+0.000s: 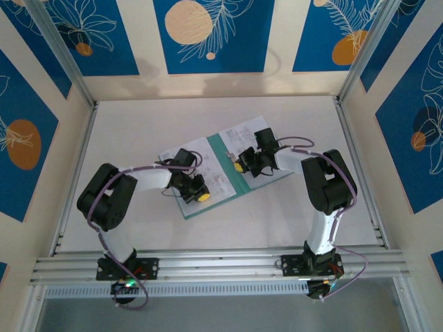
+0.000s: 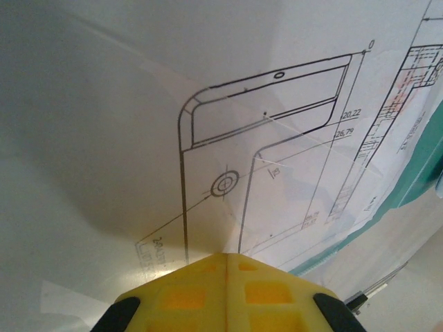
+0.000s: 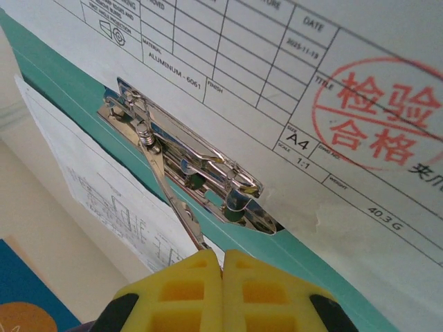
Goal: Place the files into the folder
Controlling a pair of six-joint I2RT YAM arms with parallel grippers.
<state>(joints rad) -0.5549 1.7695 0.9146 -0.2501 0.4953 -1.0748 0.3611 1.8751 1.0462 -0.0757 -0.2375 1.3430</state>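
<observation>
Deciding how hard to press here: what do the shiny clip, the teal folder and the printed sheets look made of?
The shiny lever clip looks like polished chrome-like metal: mirror glints, a coiled spring. The flat teal-green folder looks like matte card, though thin plastic can't be excluded. The white printed sheets look like plain matte paper: thin, black print, one softly buckled.

files (image 3: pixel 360 62): matt paper | folder (image 3: pixel 62 69): matt card | clip (image 3: pixel 187 166): glossy metal | right pincer (image 3: pixel 221 259): smooth plastic
</observation>
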